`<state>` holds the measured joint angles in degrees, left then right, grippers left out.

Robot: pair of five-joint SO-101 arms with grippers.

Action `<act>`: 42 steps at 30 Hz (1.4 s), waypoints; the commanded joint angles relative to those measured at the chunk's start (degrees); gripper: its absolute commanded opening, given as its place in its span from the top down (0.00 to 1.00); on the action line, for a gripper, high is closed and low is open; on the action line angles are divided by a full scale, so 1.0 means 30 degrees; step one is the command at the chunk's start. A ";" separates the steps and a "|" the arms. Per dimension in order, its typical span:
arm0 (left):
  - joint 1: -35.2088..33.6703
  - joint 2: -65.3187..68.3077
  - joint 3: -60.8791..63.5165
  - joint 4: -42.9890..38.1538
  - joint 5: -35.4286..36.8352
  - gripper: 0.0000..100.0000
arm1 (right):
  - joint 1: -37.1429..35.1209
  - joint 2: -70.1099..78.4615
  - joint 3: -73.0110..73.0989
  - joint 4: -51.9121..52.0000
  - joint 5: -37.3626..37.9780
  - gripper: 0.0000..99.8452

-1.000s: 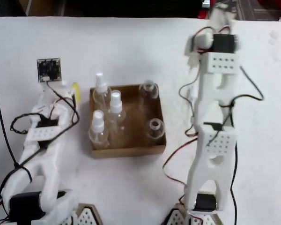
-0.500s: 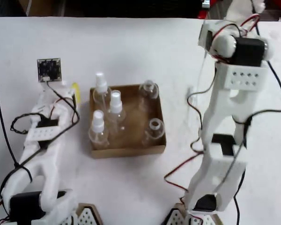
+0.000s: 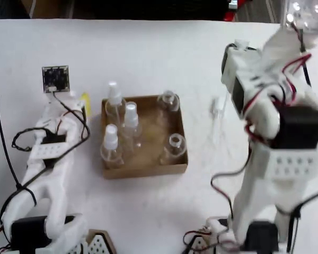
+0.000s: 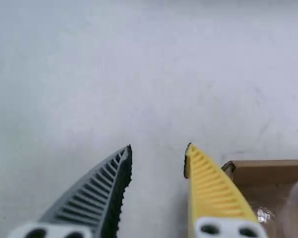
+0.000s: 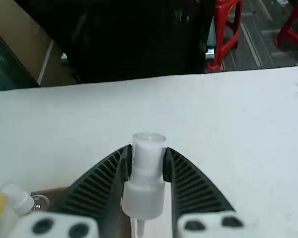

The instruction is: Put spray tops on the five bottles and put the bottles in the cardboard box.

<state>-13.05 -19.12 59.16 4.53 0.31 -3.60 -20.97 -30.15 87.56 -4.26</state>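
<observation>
Where my right arm rises close under the high camera it blurs, so my right gripper is best read from its own wrist view: both black fingers are closed on a white spray top, pinched at the collar and held upright above the table. The top's thin stem runs off the picture's edge (its length cannot be told).

My left gripper sits low over the table just beside the box, fingers apart with bare table between them, gripping nothing. From above, my arm covers all of it but the yellow finger.

The box holds three capped bottles on the side nearer my left arm and two open bottles on the other side. The far capped one overlaps the rim, so its footing is hard to judge. In the left wrist view one box corner and a clear curved bottle wall are cut off.

A pale shape lies on the table beside the box, too blurred to name.
</observation>
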 commanded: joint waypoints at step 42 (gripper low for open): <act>-0.0308 0.0044 -0.0088 -0.1201 0.0088 0.83 | -0.4557 -0.2740 1.4857 -2.3985 0.1231 0.98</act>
<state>-13.05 -19.12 59.16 3.30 0.31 -17.58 -30.46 16.62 18.02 0.22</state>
